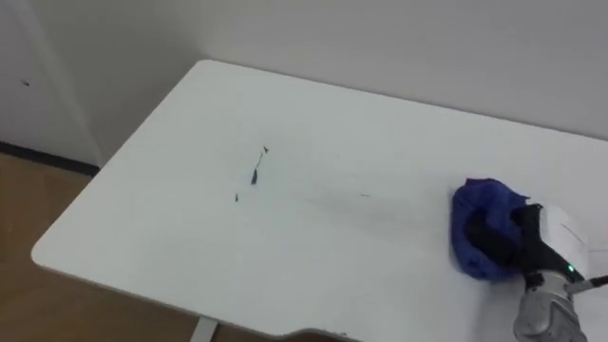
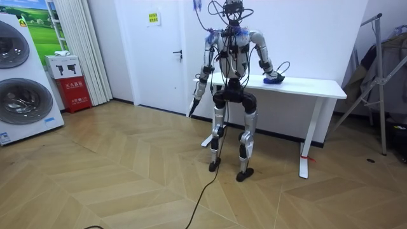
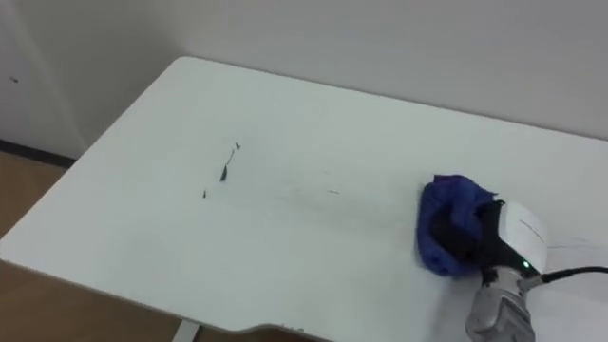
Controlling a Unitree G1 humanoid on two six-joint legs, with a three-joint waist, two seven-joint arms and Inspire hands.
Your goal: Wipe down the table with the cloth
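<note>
wiping underway: right hand (image 1: 553,237) is clamping blue cloth (image 1: 480,211) on table (image 1: 180,249); next, likely sweeping left to dark marks (image 1: 256,175).

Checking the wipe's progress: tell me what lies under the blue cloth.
White table shows around the blue cloth; the surface under it is covered. The right hand grips it from the side. Dark marks lie bare to its left.

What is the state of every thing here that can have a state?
Table: dark marks on it, not yet wiped.
Blue cloth: bunched up, lying on the table.
Right hand: closed round the cloth.
Left hand: hanging at the robot's side, off the table.
Door: shut.
</note>
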